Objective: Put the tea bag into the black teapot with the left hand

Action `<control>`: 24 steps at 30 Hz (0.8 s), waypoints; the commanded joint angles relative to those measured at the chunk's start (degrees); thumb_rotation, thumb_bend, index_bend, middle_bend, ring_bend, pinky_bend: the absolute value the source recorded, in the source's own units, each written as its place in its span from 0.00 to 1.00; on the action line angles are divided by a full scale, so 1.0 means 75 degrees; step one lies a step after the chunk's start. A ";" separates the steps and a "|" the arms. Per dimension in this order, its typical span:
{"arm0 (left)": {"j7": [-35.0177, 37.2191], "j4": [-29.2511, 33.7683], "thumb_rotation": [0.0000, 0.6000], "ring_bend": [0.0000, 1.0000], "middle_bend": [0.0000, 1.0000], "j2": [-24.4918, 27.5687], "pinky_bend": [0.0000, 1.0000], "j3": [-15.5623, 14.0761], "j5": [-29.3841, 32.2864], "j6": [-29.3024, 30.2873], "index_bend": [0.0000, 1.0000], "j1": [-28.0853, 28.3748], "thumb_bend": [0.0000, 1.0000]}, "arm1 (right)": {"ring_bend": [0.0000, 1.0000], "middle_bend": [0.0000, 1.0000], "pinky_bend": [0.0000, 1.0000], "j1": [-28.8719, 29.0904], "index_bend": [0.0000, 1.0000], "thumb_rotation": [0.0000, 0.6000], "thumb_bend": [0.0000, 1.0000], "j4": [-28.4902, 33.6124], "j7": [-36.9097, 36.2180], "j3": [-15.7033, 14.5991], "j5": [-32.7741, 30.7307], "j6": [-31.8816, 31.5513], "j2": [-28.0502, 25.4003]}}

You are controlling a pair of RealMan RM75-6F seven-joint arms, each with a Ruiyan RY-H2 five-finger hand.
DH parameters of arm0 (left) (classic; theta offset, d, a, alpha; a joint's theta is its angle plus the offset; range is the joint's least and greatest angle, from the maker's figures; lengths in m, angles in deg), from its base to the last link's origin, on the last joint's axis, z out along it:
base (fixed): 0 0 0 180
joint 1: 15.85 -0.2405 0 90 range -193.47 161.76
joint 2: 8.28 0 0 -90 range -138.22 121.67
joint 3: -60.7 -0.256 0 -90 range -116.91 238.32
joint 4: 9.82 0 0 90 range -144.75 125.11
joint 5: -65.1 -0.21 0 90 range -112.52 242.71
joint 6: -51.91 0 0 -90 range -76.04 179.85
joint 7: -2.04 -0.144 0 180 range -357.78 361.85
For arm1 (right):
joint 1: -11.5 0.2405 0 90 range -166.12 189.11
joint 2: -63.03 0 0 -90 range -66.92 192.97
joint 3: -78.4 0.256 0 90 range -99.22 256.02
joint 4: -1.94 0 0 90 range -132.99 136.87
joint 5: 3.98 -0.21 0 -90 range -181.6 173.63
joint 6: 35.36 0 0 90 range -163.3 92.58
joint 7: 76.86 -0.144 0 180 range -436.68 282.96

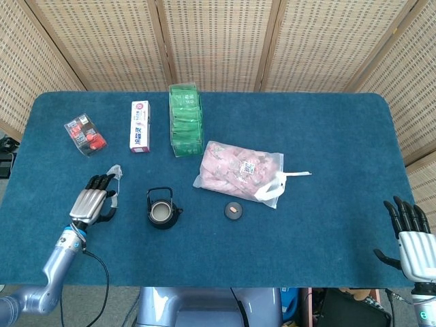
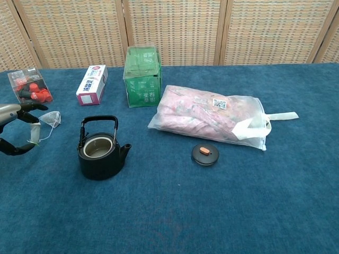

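The black teapot (image 1: pixel 162 211) (image 2: pixel 100 153) stands open on the blue table, handle upright. Its lid (image 1: pixel 234 210) (image 2: pixel 205 154) lies apart to the right. My left hand (image 1: pixel 94 203) (image 2: pixel 13 129) is left of the pot, at the chest view's left edge. It pinches the tea bag's paper tag between thumb and fingers. The white tea bag (image 1: pixel 114 170) (image 2: pixel 50 119) sits just beyond the fingertips, joined to the tag by its thin string. My right hand (image 1: pixel 411 235) is at the table's near right corner, fingers spread and holding nothing.
Behind the pot stand a white box (image 1: pixel 139 126), a green packet box (image 1: pixel 185 119) and a clear box of red items (image 1: pixel 85 134). A pink-filled plastic bag (image 1: pixel 242 170) lies right of centre. Wicker screens close off the back.
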 commanded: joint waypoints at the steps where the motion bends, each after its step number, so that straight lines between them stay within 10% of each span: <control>1: 0.0163 0.0384 1.00 0.00 0.07 0.0278 0.00 0.0063 -0.0289 0.0380 0.64 -0.0085 0.43 | 0.00 0.03 0.00 0.0004 0.00 1.00 0.06 0.0001 -0.0011 -0.0002 0.0017 -0.0002 0.0008; 24: 0.0897 0.2720 1.00 0.00 0.07 0.1820 0.00 0.0615 -0.1463 0.1508 0.66 0.0040 0.43 | 0.00 0.03 0.00 -0.0048 0.00 1.00 0.06 -0.0042 -0.0114 -0.0025 0.0062 -0.0064 0.0047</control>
